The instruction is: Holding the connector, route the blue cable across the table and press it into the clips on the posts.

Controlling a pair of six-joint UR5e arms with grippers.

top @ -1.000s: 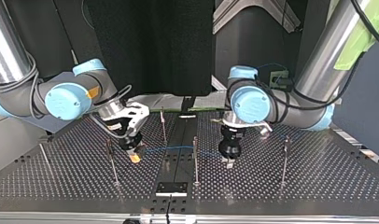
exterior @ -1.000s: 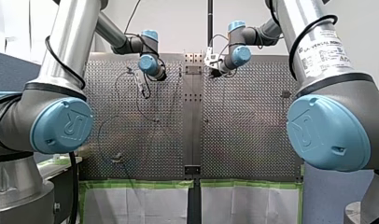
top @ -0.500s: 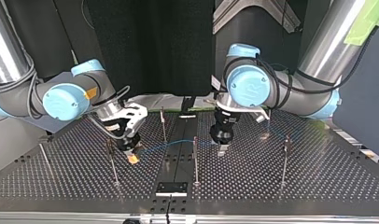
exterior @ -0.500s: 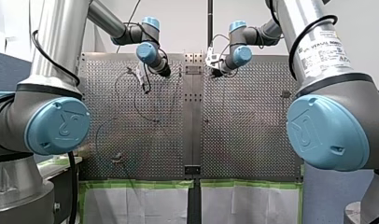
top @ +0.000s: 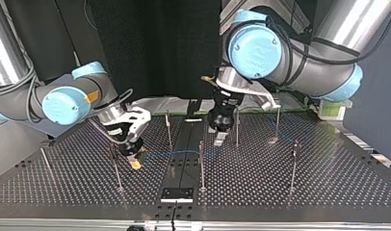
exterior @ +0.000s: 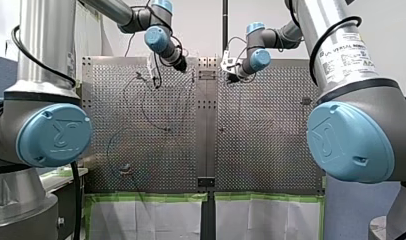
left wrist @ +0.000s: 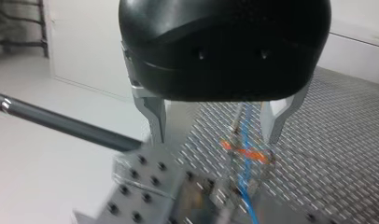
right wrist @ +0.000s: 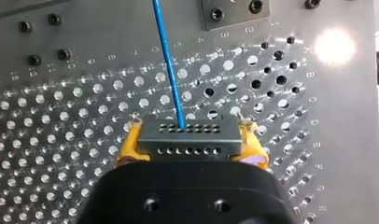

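Observation:
In the right wrist view my right gripper (right wrist: 190, 151) has its yellow pads shut on the grey connector (right wrist: 187, 135). The blue cable (right wrist: 168, 65) leaves the connector and runs ahead over the perforated table. In the top view that gripper (top: 134, 162) hangs low at the left. The cable (top: 176, 154) runs from it to the middle post (top: 202, 163). My left gripper (top: 219, 139) hovers above the table behind that post. Its metal fingers (left wrist: 156, 119) stand open with nothing between them. Beyond them the cable (left wrist: 245, 186) passes an orange clip (left wrist: 243, 153).
Thin posts stand around the table: one (top: 168, 127) behind the cable, one (top: 115, 168) beside my right gripper, one (top: 293, 166) at the top view's right, and two (top: 278, 122) further back. A small black plate (top: 176, 194) lies near the front edge.
My left gripper has opened, let go of the cable, and risen toward the back and the top view's left. My right gripper has barely moved and keeps the connector.

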